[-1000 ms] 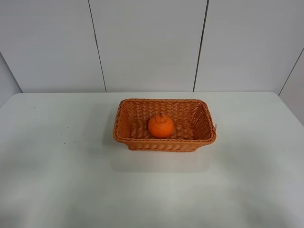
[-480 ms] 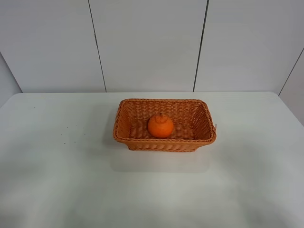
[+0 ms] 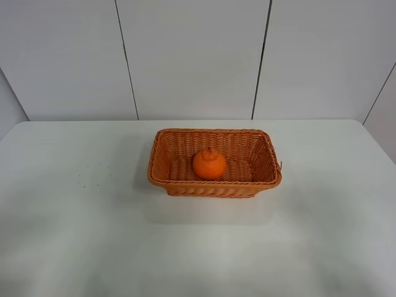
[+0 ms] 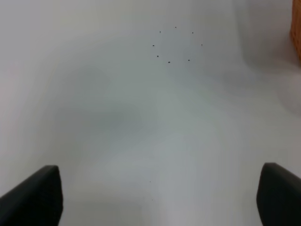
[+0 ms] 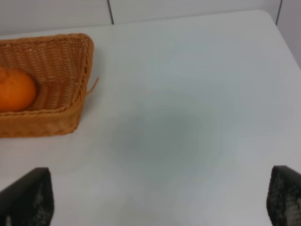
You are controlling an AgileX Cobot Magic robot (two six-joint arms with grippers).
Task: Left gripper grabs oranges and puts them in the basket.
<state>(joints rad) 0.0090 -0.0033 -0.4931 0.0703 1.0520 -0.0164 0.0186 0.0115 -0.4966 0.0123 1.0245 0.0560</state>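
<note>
Fruit: the round bright orange citrus fruit with a knobby top (image 3: pixel 209 164) sits inside the rectangular orange-brown woven wicker basket (image 3: pixel 162 162), on its floor, near the middle and slightly toward the left end as the high camera sees it.
Basket: it rests on the white table (image 3: pixel 74 235), near the far edge, in front of the pale panelled wall (image 3: pixel 192 59).
High camera: shows the whole basket, the fruit and the tabletop; no arm or gripper appears here.
Left wrist camera: the black left gripper (image 4: pixel 160 195) hangs over bare table with its jaws spread wide and nothing between them; only the two dark fingertips (image 4: pixel 35 197) show at the corners. A ring of small dark specks (image 4: pixel 175 44) marks the table ahead, and a sliver of the basket edge (image 4: pixel 297 37) shows at the frame edge. The fruit is out of this view.
Right wrist camera: the black right gripper (image 5: pixel 160 197) is also spread wide and empty above the table. One end of the basket and part of the fruit (image 5: pixel 15 90) show, plus a loose wicker strand (image 5: pixel 92 85) sticking out from the basket's corner.
Specks, high camera: faint dots (image 3: pixel 93 172) left of the basket.
</note>
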